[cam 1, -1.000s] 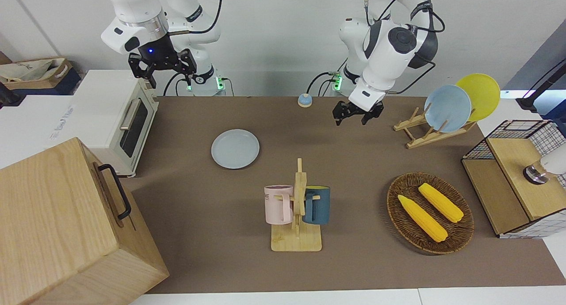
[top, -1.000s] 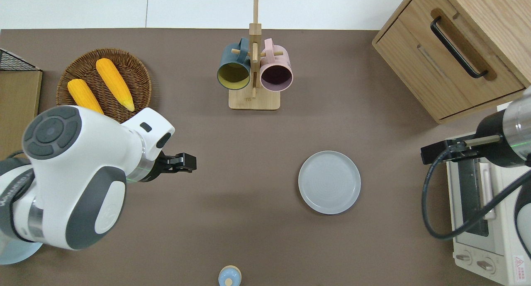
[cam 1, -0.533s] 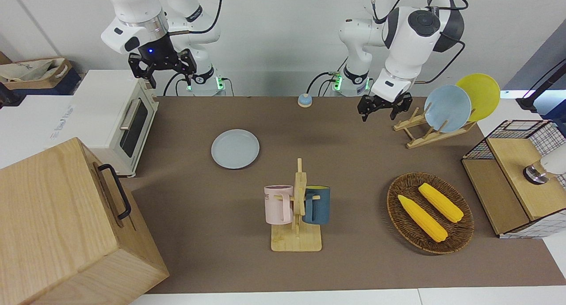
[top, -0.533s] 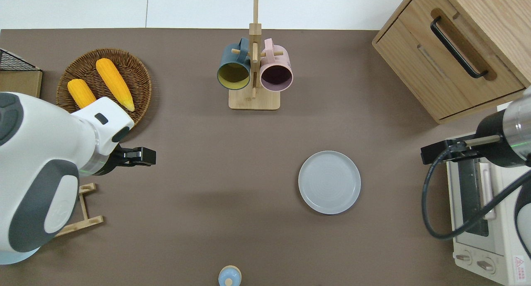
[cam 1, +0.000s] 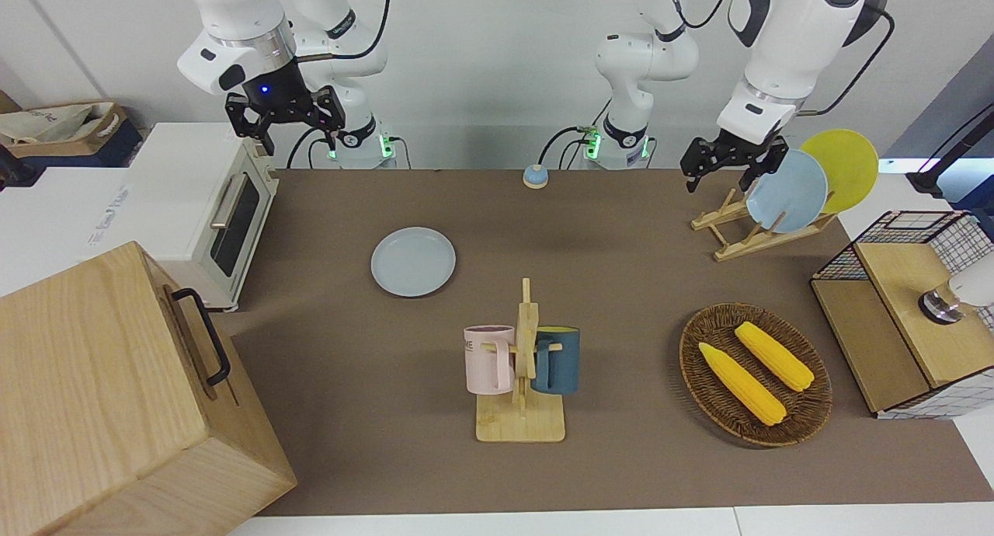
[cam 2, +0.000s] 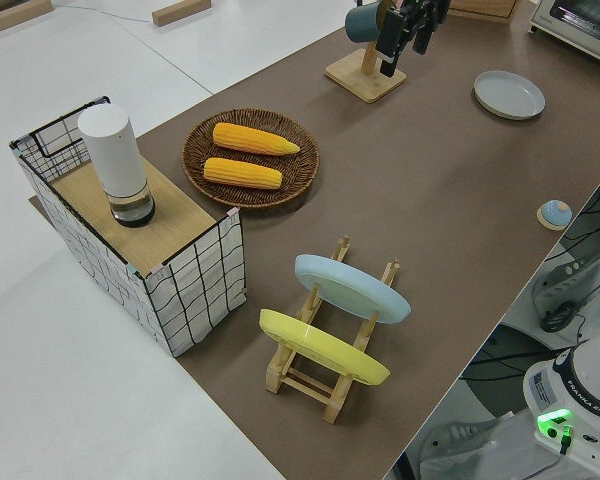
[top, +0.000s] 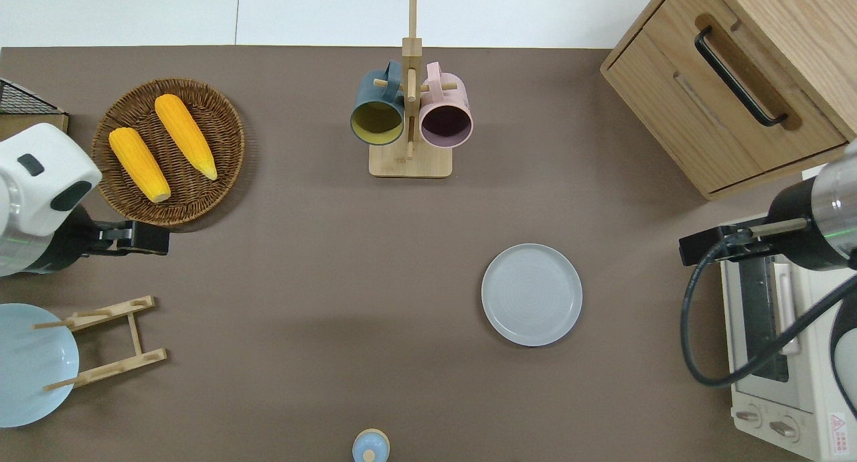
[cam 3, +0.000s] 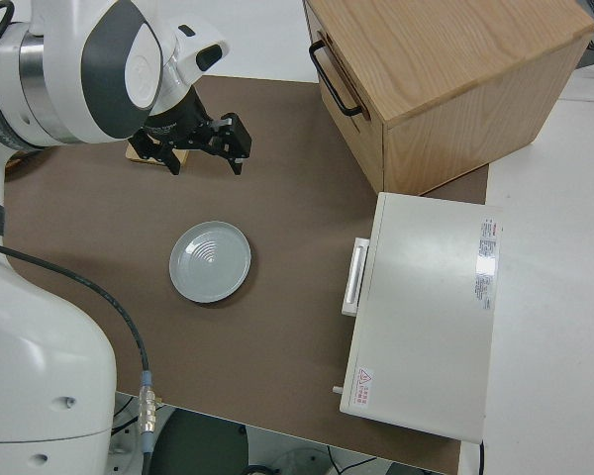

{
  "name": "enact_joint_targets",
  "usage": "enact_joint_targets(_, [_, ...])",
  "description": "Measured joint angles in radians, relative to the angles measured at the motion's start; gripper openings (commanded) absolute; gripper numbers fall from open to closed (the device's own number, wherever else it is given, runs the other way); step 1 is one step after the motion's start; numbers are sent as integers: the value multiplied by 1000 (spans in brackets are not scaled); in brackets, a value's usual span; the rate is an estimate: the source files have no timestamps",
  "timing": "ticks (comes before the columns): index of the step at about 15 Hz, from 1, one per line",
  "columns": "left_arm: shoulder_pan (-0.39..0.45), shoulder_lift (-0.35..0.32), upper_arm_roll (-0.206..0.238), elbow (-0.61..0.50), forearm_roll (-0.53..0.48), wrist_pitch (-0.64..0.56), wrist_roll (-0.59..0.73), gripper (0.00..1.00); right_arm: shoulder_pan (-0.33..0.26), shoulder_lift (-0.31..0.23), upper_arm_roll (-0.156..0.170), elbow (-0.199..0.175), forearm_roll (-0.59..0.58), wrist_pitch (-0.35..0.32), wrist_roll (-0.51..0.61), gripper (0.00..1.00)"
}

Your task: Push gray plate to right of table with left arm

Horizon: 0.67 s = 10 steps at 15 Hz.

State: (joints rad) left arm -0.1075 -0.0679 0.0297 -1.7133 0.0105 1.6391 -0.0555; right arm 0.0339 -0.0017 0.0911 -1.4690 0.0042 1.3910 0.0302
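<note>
Two arms are on my screens. I have the left arm (cam 1: 784, 39) at the upper right of the front view, its gripper (cam 1: 728, 163) up in the air with its fingers spread and nothing between them. In the overhead view that left gripper (top: 144, 238) sits at the left edge of the frame, over bare table (top: 335, 301) just below the wicker basket (top: 221, 124) with two corn cobs (top: 185, 144) and above the wooden plate rack (top: 110, 345).

I see the gray plate (top: 531, 294) lying flat on the table, right of centre in the overhead view and left of centre in the front view (cam 1: 413, 261), well apart from my left gripper and touched by nothing. It lies nearer to the robots than the mug rack (top: 410, 107) and between that rack and the white toaster oven (top: 783, 355).

I leave the right arm (cam 1: 241, 31) parked at the upper left of the front view, with its gripper (cam 1: 286, 116) open too.
</note>
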Motion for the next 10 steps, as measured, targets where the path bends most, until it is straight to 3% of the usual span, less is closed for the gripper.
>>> enact_joint_targets(4, [2,1,51,22,-10,-22,116,991,0,0,0,0,0,0,0,983])
enact_joint_targets(10, [26,1,56,56,-12,-52,189,991,0,0,0,0,0,0,0,983])
